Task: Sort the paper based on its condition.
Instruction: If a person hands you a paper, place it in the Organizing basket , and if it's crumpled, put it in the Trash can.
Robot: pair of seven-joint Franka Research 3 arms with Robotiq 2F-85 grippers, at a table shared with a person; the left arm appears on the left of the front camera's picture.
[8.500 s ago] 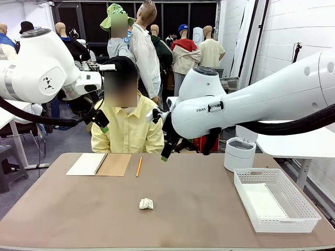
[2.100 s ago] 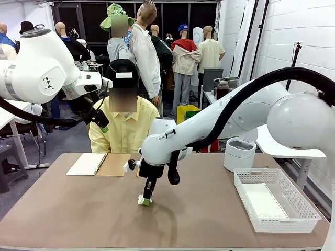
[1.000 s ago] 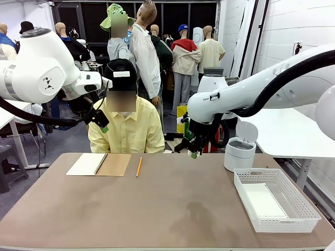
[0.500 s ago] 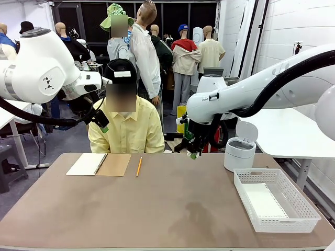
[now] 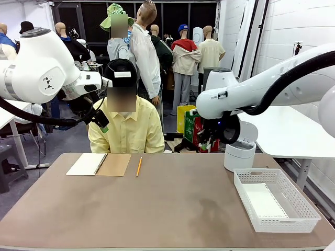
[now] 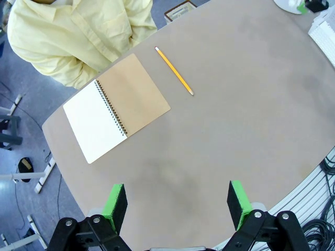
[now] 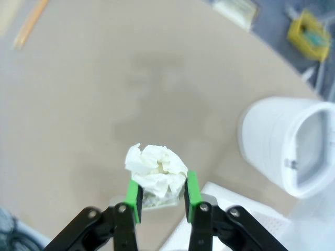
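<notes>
In the right wrist view, a crumpled paper ball is gripped between the green pads of the right pincer, held above the tabletop. Just past it, the corner of a white basket is seen below, and farther on a white bin with its lid open. A pencil is blurred at the far upper left.

In the left wrist view, the left pincer is spread wide with nothing between its pads. Below it lies bare tabletop; beyond are a pencil and an open notebook, white page and tan cover up, and then the person's yellow shirt.

From the front, the basket is seen nearest, at the right of the tabletop, with a flat sheet lying inside. The bin stands behind it. The right pincer is raised just left of the bin; the ball cannot be made out there. The notebook and pencil lie at the far edge before the seated person. The left pincer is held high at the left.
</notes>
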